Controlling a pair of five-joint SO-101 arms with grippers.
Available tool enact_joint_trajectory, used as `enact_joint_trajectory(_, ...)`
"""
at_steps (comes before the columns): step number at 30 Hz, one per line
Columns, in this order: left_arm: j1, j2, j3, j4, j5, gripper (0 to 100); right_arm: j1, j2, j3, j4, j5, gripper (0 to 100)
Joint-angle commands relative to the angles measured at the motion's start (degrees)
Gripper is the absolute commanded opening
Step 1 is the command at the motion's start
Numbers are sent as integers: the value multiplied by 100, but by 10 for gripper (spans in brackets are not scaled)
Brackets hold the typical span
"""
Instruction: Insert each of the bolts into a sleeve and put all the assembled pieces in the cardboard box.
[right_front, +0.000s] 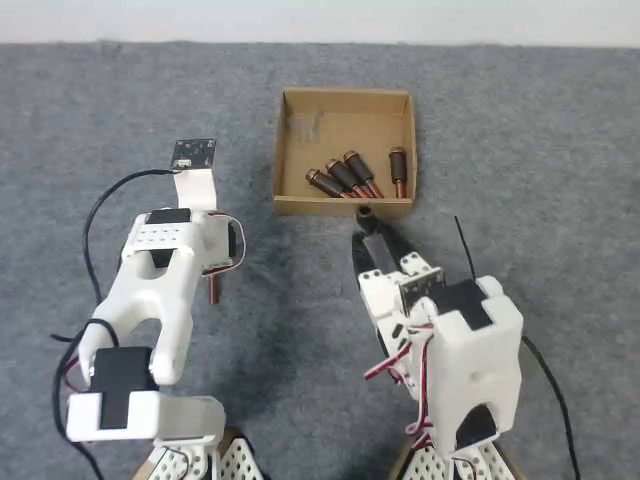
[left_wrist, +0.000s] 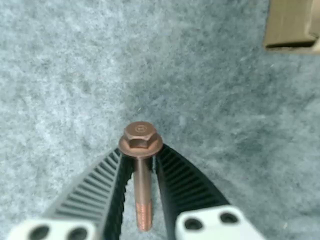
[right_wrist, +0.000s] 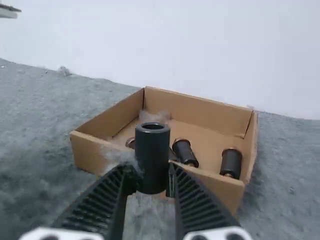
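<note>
1. Left arm (right_front: 160, 290), white plastic: left jaws clamped on a copper-coloured hex-head metal bolt (left_wrist: 141, 165). In the left wrist view the flanged head sits just past the jaw tips. The shank runs back btwn the ribbed black pads (left_wrist: 107, 182), threaded end toward the cam.
2. High view: only a short copper stub of the bolt (right_front: 213, 288) pokes out beside that arm's wrist, and the jaws are hidden under the arm body. Can't tell if the bolt touches the grey carpet-like worktop (right_front: 520, 150).
3. Right arm (right_front: 465, 350), white: right jaws clamped on a black cylindrical sleeve (right_wrist: 152, 155). It stands upright w/ the open bore on top. Its lower end is hidden btwn the jaws.
4. The sleeve is outside the open brown cardboard box (right_front: 345, 94), just beside its near wall. Touching or not: can't tell.
5. The box holds four assembled pieces (right_front: 345, 176), each a dark sleeve w/ a copper bolt end showing. Three lie side by side, slanted. One lies apart, toward the right arm's side.
6. Right wrist view: two pieces are clear and one is a sliver beside the held sleeve. The 4th is hidden behind it.
7. Left wrist view: only the box corner (left_wrist: 292, 25) shows, cut off at the frame edge, well apart from the bolt.
</note>
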Motion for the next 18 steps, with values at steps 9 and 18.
enact_joint_trajectory(9, 114, -396, -48, -141, -79, 10, 13, -1015, 774, -189, -369, 7)
enact_joint_trajectory(18, 554, -967, -277, -105, -79, 10, 13, -1015, 774, -180, -378, 7)
